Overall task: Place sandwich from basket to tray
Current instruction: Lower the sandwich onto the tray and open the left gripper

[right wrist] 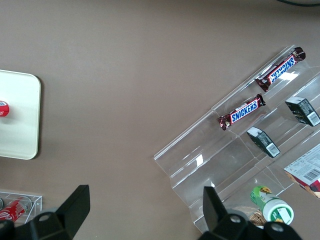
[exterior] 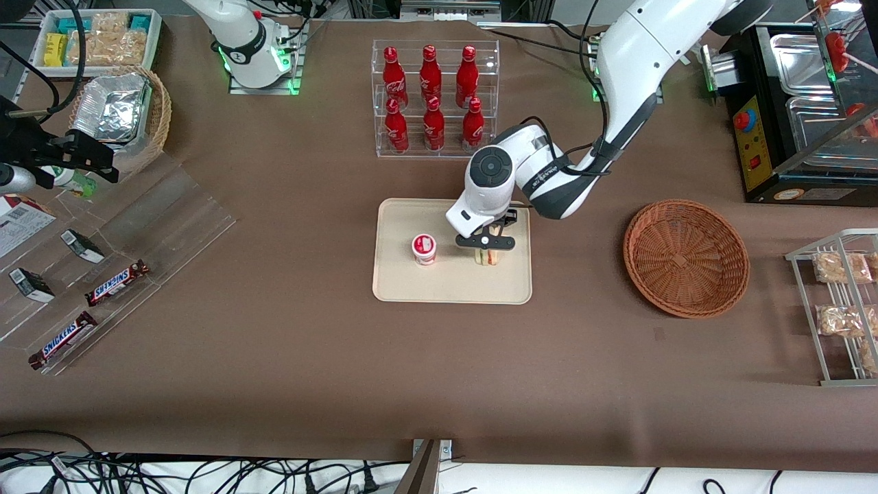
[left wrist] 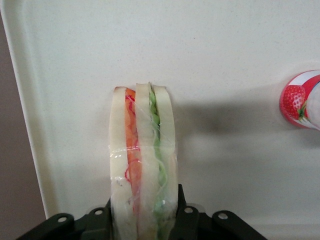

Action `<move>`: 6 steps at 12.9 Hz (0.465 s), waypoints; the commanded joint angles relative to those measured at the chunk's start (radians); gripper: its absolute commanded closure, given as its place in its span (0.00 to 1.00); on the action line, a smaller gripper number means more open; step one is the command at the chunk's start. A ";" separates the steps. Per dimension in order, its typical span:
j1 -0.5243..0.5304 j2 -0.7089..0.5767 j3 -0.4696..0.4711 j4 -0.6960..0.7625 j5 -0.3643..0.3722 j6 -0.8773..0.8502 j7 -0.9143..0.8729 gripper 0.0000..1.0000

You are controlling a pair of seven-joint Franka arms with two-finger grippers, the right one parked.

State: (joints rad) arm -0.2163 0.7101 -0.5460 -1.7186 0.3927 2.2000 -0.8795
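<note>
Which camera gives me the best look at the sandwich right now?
The left wrist view: the sandwich fills it, showing the bread, red and green layers and the wrap, standing on the tray between the opening jaws. The front view shows only a sliver under the gripper. The right wrist view misses it.

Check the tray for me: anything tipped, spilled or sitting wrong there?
Nothing stands out. The gripper is opening its jaws around the sandwich, which stands on edge on the tray, beside an upright strawberry yogurt cup. No spill shows, and the wicker basket is empty.
</note>
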 commanded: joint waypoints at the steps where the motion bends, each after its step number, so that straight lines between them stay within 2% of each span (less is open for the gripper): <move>1: -0.008 0.011 0.004 0.030 0.048 -0.006 -0.019 0.00; 6: 0.035 -0.063 0.001 0.057 0.037 -0.057 -0.019 0.00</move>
State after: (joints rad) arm -0.2020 0.6964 -0.5414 -1.6721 0.4121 2.1901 -0.8827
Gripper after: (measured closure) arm 0.000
